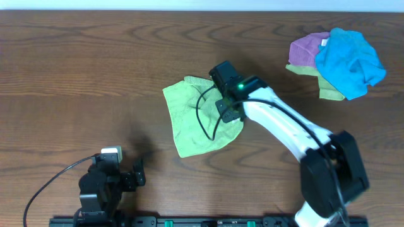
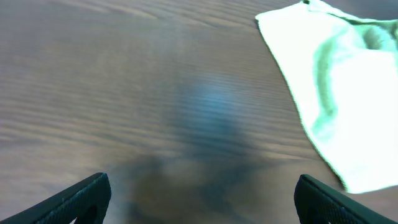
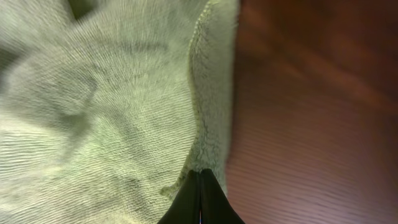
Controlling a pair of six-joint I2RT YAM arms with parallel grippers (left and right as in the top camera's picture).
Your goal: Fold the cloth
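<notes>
At the hem of the cloth [image 3: 93, 112], right gripper [image 3: 200, 179] pinched tight, fingers pressed together with the fuzzy edge caught at their tips. Reaching in from the near right, wrist over the cloth's right half in the overhead view. Lime-green, rumpled, lying near the middle of the table [image 1: 95, 63], one corner pointing to the far side. Down at the near left, left gripper [image 2: 205, 208] spread wide, nothing between the fingers, above bare wood with the cloth off to its right. Far right — a heap of blue cloth [image 1: 350, 60], purple cloth [image 1: 306, 49] and a yellow-green strip [image 1: 331, 93], well apart.
</notes>
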